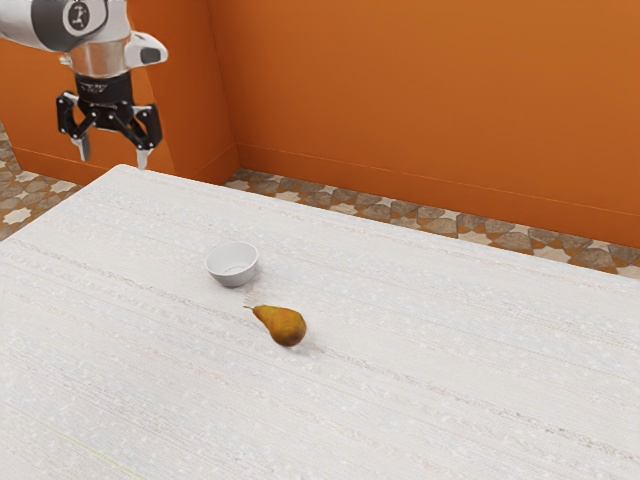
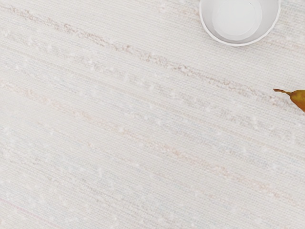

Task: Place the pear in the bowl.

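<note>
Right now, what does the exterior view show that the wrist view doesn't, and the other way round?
The exterior view has the arm, the open gripper, the orange wall, the patterned floor and the pear's fat end. The wrist view adds a look from above into the bowl, cut off by the picture's edge. Both share the empty bowl, the pear's stem and the pale table.

Arm high at the exterior view's upper left — pincer tip-down, two fingers well apart.
</note>
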Available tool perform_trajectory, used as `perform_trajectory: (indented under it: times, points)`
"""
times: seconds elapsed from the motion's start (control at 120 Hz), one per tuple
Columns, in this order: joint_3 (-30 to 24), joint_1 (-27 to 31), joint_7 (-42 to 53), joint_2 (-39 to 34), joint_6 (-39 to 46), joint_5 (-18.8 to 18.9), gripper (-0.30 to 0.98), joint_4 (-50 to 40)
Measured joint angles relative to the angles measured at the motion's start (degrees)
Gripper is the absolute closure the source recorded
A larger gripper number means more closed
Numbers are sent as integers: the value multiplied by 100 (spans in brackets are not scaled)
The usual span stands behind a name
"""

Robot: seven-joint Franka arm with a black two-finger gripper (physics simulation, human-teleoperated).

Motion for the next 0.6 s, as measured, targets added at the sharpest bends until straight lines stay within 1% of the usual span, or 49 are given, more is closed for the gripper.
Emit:
perform_trajectory:
  times: [0.183, 0.342, 0.417, 0.517, 0.6]
  points:
    - [-176, 175, -7, -96, 159, -27, 0, -103]
    - [-220, -1, -10, 57, 315, -51, 0, -180]
    - [-237, -101, -36, 110, 561, -77, 0, -533]
    - [-243, -241, -219, 138, 1188, -426, 0, -1257]
    - [-239, -373, -493, 251, 1634, -855, 0, -1515]
